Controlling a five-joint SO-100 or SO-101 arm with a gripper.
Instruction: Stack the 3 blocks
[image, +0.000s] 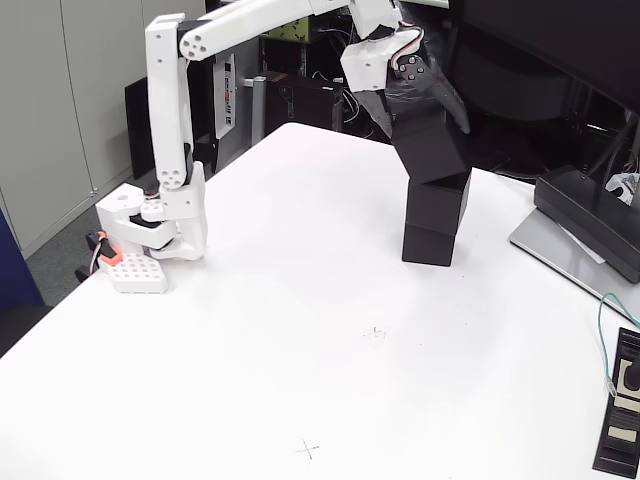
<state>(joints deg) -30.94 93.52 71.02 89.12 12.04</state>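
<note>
On the white table (300, 330), right of centre in the fixed view: a stack of black cubes. Bottom block (430, 243) sits flat on the tabletop; middle block (438, 203) rests squarely on it, edges nearly flush. Top block (430, 145) is tilted, its lower corner touching the middle block's upper face, its upper part leaning left toward the arm.

Gripper (425, 110): black fingers clamped on the top block from above, one finger (445, 98) lying down the block's right side. The cube is held at an angle, not seated level.

Arm: white, two long links. Base (150, 235) stands at the table's left edge on a white perforated mount with an orange part beside it. Upright link (168, 110) rises from the base; the second link (265, 22) runs rightward across the top of the frame to the wrist (372, 55), where red and white wires show.

Other items: a flat black device (590, 220) with cables on a grey slab at the right edge; a black controller-like unit (622, 415) at the lower right corner, a thin cable running to it. Two small pen crosses (376, 333) mark the tabletop in the foreground. Background: grey cabinets, dark equipment.
</note>
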